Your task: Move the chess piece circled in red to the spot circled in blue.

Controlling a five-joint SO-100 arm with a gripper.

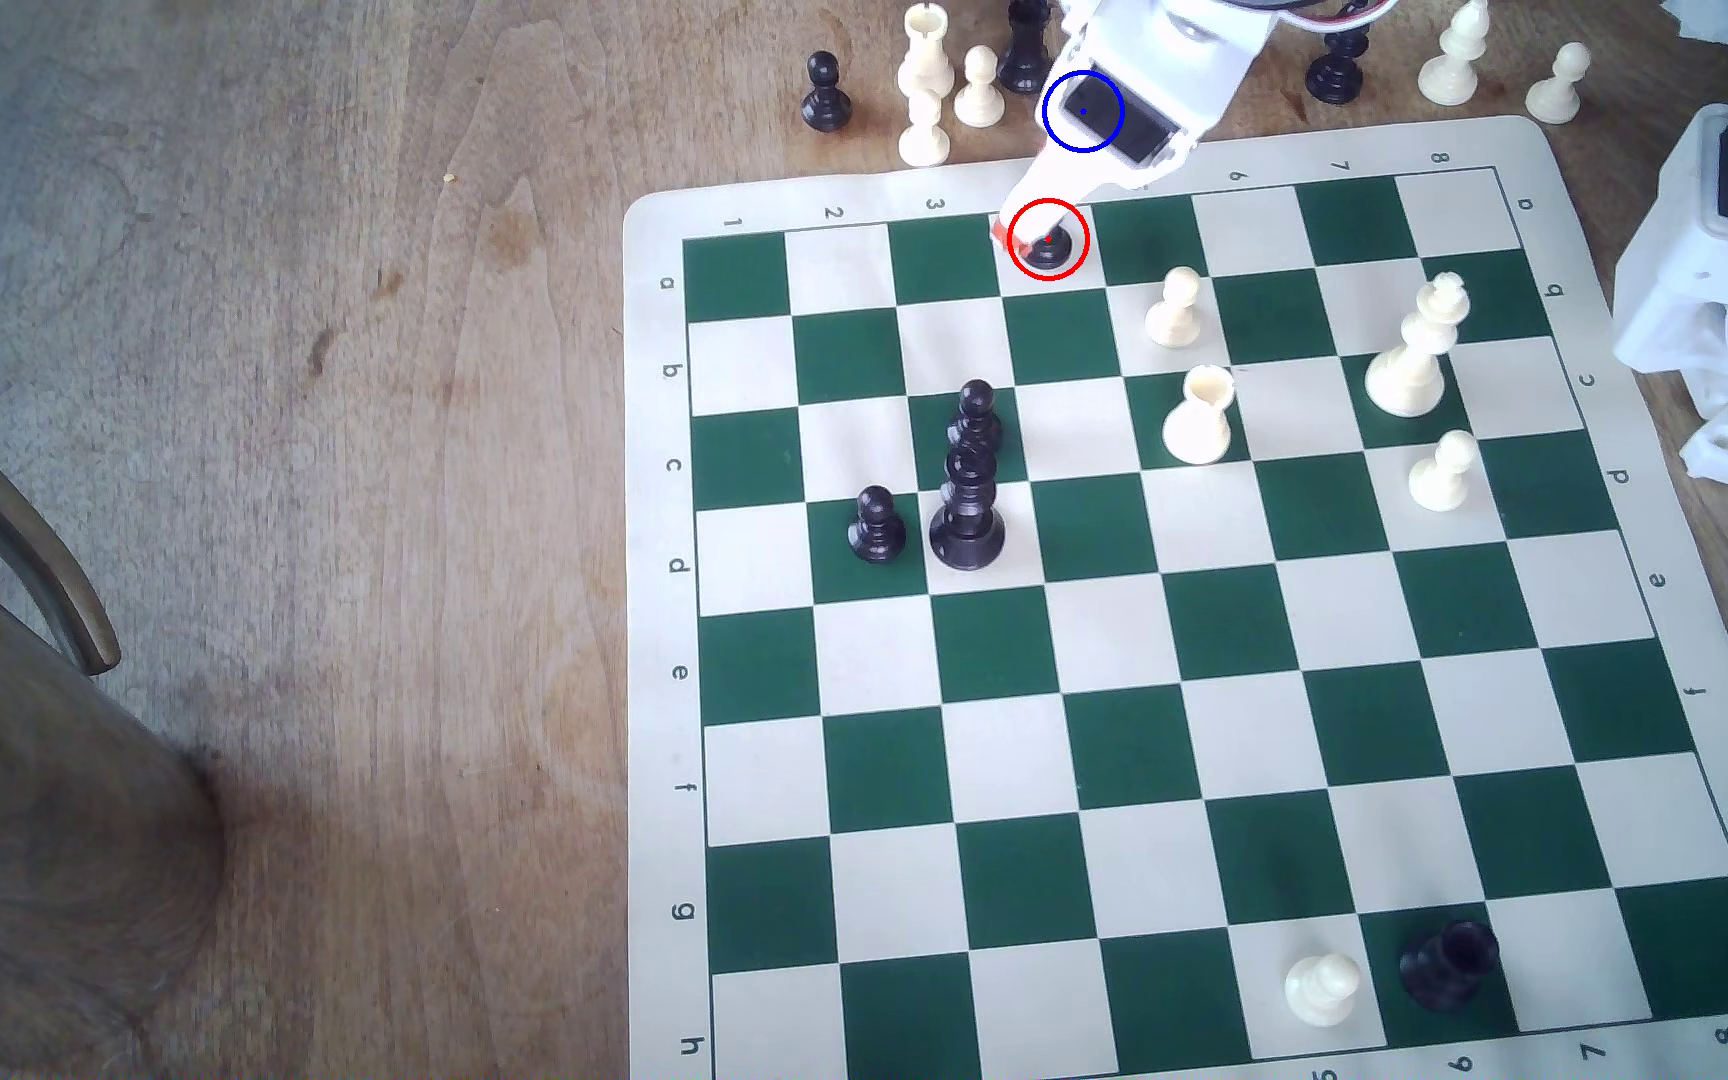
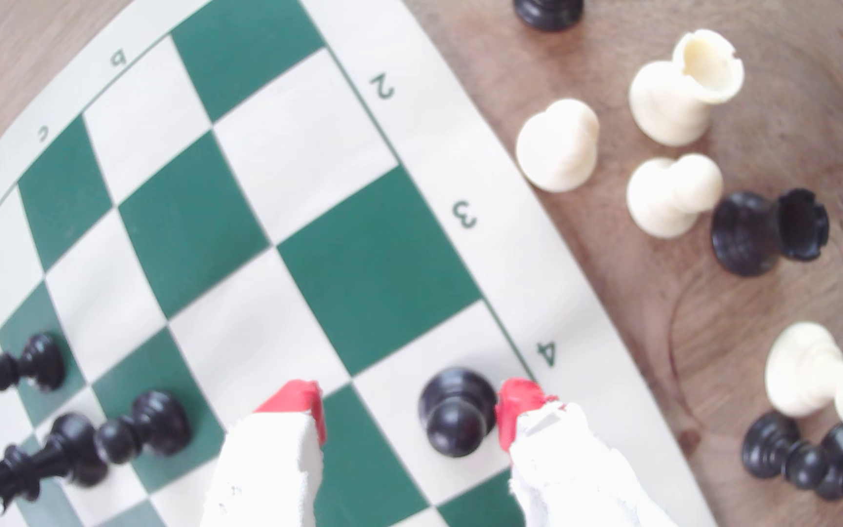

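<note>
On my feed the board (image 1: 1192, 623) is a dark green and cream check with a cream border (image 2: 510, 243) printed with dark green numbers and letters, lying on brown wood-grain table (image 1: 320, 519). I see the glossy black pawn (image 2: 455, 410) on a cream square at that border, inside a thin red ring. My gripper (image 2: 409, 410) is white with red fingertips (image 2: 516, 405), and cream pieces (image 2: 559, 144) sit off the board.
</note>
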